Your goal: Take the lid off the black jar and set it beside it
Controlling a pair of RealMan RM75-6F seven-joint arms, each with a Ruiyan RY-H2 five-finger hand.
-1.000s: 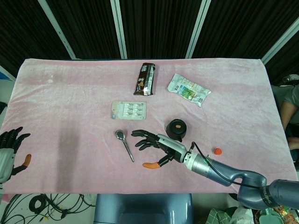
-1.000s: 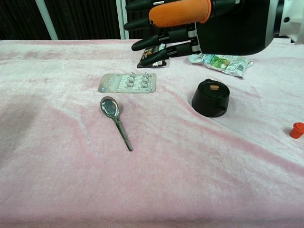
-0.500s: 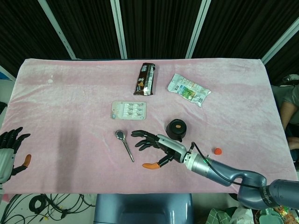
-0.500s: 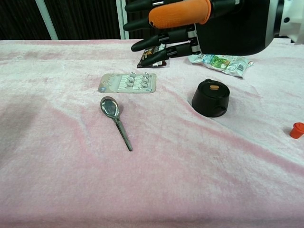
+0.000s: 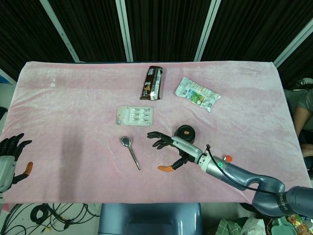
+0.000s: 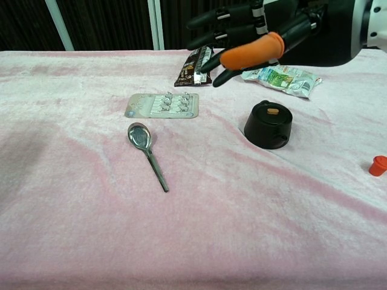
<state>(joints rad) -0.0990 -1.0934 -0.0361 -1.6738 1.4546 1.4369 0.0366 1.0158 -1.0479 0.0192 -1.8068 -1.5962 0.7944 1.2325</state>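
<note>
The right hand (image 5: 172, 148) hovers wide, holding nothing, just left of the lidded black jar (image 6: 268, 124); a spoon (image 6: 147, 154) and blister pack (image 6: 162, 106) lie leftward.

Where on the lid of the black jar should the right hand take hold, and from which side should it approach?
Probably from above, fingers around the lid's round rim. The black jar stands upright on the pink cloth with the lid facing up and open space all around it. The right hand hovers open above and to the left, holding nothing. The small tan knob on top looks too small to hold.
</note>
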